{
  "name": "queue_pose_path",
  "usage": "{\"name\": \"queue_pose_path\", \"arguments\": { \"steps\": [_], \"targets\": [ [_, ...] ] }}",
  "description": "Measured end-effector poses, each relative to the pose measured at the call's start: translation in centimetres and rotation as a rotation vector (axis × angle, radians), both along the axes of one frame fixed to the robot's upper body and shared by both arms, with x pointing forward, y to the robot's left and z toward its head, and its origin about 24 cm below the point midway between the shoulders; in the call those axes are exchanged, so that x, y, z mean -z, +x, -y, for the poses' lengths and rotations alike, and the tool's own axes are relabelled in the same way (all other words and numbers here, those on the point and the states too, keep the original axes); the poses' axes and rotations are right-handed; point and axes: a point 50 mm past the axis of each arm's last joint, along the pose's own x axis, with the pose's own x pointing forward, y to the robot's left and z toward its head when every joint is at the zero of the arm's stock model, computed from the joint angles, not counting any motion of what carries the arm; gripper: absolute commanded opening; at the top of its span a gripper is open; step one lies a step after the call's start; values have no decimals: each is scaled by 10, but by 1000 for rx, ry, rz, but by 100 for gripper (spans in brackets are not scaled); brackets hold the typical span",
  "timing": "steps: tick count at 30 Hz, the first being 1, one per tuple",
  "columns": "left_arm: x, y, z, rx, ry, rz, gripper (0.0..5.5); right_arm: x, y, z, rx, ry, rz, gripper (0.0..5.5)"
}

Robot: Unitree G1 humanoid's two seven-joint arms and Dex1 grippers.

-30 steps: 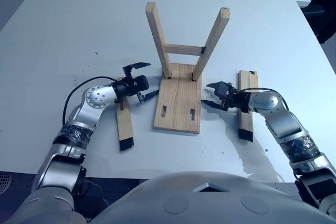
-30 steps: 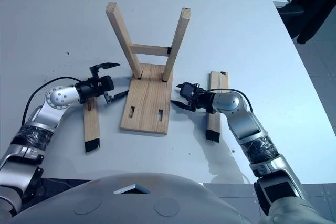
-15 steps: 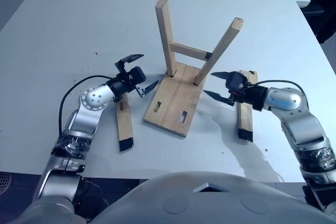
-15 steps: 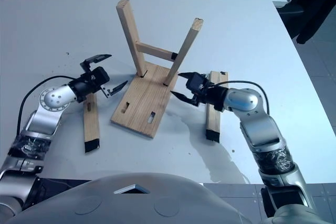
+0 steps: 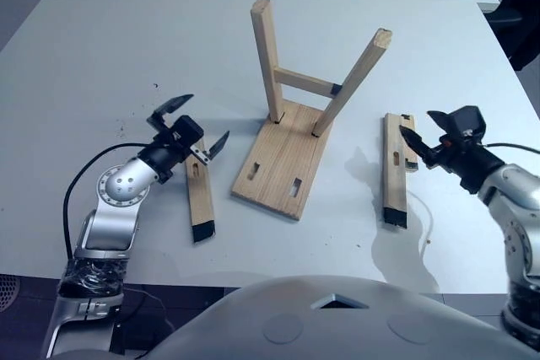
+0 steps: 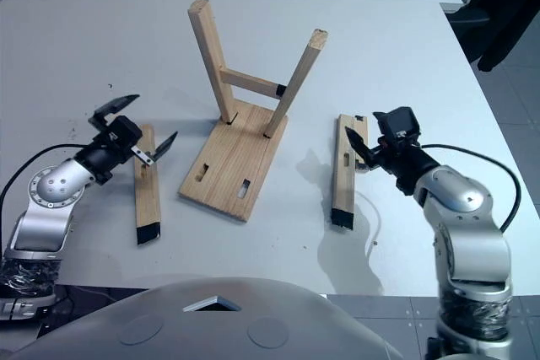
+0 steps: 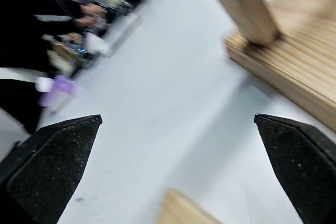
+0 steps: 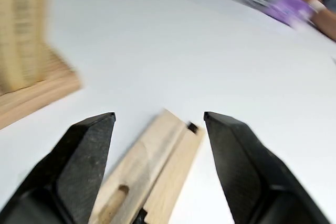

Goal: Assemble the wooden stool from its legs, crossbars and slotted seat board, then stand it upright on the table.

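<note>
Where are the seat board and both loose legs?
seat board (image 5: 283, 156): left eye view, bare top face.
left loose leg (image 5: 199, 200): left eye view, mid-length.
right loose leg (image 5: 394, 176): left eye view, mid-length.

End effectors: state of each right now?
Left end effector: open, holding nothing.
Right end effector: open, holding nothing.

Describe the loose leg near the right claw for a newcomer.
On the white table, find the slotted wooden seat board with two legs standing in it. The black-tipped wooden leg lies flat to its right, by the right claw; its twin lies left.
</note>
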Motion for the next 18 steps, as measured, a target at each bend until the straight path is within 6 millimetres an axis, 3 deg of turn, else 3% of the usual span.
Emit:
{"name": "queue_pose_path", "arguments": {
  "steps": [4, 7, 18],
  "targets": [
    [26, -20, 7, 42, 37, -90, 540, 20, -15, 0, 116, 39, -74, 313],
    [46, -31, 9, 68, 64, -156, 540, 24, -16, 1, 143, 39, -77, 313],
    [52, -32, 33, 187, 51, -129, 540, 39, -1, 1, 144, 40, -60, 313]
  ]
}}
